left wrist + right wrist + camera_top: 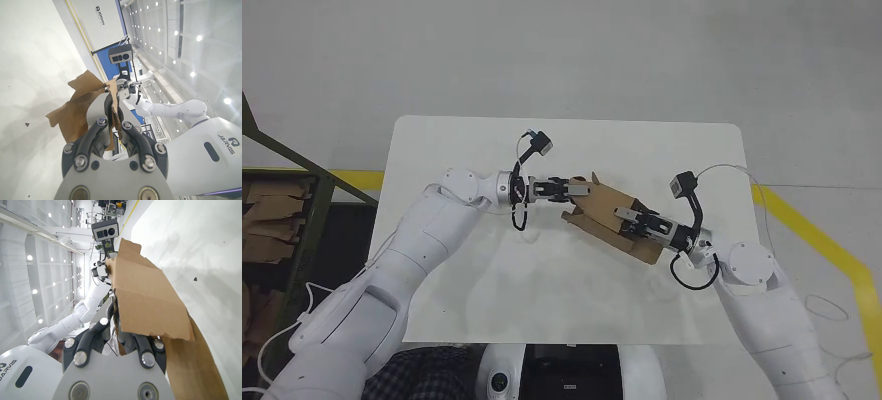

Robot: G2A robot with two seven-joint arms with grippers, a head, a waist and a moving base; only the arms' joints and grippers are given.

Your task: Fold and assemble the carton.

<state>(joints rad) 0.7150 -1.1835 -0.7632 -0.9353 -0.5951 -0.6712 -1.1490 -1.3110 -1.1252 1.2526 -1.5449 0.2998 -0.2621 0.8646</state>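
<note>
Left arm: it reached in from the near left corner of the table (472, 140), elbow bent, forearm running level toward the table's centre. The left gripper (577, 188) sat over the table's centre, jaws drawn together and clamped on a ragged flap edge of the carton (607, 205). In the left wrist view I saw both dark pads pinching that cardboard edge between them.

Carton: brown cardboard, partly folded, with flaps splayed. It was held between the two grippers just right of the table's centre and lay at a slant across it. I could not tell whether its underside touched the table.

Right arm: it entered from the near right corner of the table, forearm angled in toward the centre. The right gripper (637, 222) was closed on the carton's opposite end. One finger was covered by a folded panel.
</note>
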